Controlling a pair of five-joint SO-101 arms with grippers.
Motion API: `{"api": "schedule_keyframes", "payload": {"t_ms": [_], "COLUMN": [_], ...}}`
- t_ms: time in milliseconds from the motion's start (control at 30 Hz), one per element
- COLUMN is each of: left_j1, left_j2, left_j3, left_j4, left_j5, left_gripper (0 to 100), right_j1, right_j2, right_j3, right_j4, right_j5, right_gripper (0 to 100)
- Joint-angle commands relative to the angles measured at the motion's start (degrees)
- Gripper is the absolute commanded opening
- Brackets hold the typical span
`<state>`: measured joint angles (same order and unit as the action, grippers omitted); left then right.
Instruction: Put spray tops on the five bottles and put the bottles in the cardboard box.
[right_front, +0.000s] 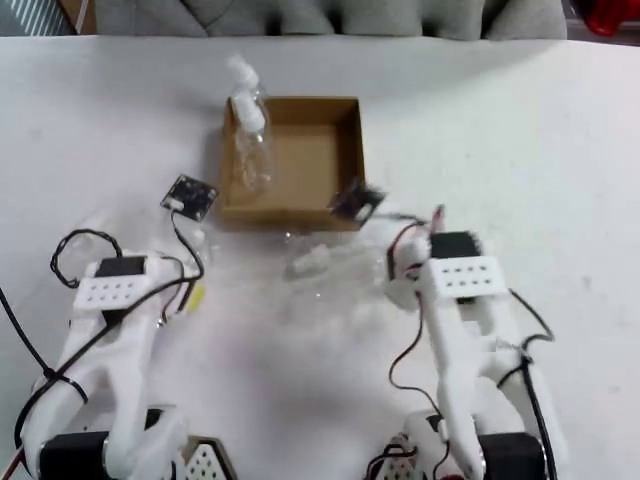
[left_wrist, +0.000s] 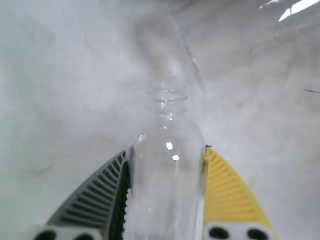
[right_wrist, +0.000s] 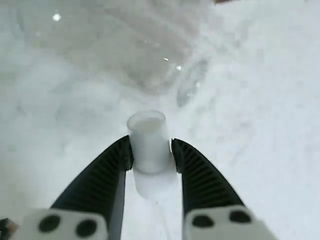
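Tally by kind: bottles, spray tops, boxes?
Bottles: 4 – two boxed bottles in the cardboard box, held bottle in the left gripper, lying bottle by the box
Spray tops: 4 – two fitted tops, top lying in front of the box, loose top in the right gripper
Cardboard box: 1
Total: 9

High cam fixed overhead, looks down the table (right_front: 560, 150) from arm-base side w/ cardboard box (right_front: 290, 212) far-centre; wrist cams look out along own fingers, v. close: left gripper (left_wrist: 166, 150) w/ clear bottle (left_wrist: 167, 195), right gripper (right_wrist: 151, 141) w/ spray top (right_wrist: 146, 129), all sharing the white tabletop.
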<state>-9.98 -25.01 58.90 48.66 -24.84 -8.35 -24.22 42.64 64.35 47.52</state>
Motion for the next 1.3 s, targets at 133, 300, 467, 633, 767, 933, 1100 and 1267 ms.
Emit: {"api": "schedule_keyframes", "payload": {"t_ms": [133, 300, 467, 633, 767, 933, 1100, 1267], "left_j1": [0.4, 0.4, 1.0, 3.4, 5.1, 8.8, 15.2, 22.8], "left_j2": [-0.7, -6.7, -21.5, -33.5, -39.3, -42.7, -47.0, -54.1], "left_j3": [-3.1, -2.3, 1.0, -0.4, -3.5, -5.8, -4.4, 1.8], "left_j4": [-0.1, 0.8, 0.9, 1.2, 1.3, 0.8, -3.3, -9.1], "left_j5": [0.9, 0.9, 1.1, 12.0, 21.7, 22.9, 23.0, 22.9], "left_gripper": [5, 4, 4, 5, 5, 5, 5, 5], "right_j1": [11.2, 14.4, 19.9, 20.5, 20.5, 19.9, 14.8, 9.6], "right_j2": [-5.2, -6.8, -12.8, -18.2, -21.3, -24.4, -25.5, -25.5], "right_j3": [-14.1, -16.9, -21.1, -22.0, -22.3, -22.6, -20.8, -20.5], "right_j4": [17.7, 22.3, 23.2, 22.8, 16.7, 8.8, -1.6, -9.8], "right_j5": [-9.9, -9.8, -9.8, -12.6, -25.8, -38.4, -44.3, -48.3], "right_gripper": [1.5, 1.6, 1.8, 1.8, 1.8, 1.8, 1.8, 1.6]}}
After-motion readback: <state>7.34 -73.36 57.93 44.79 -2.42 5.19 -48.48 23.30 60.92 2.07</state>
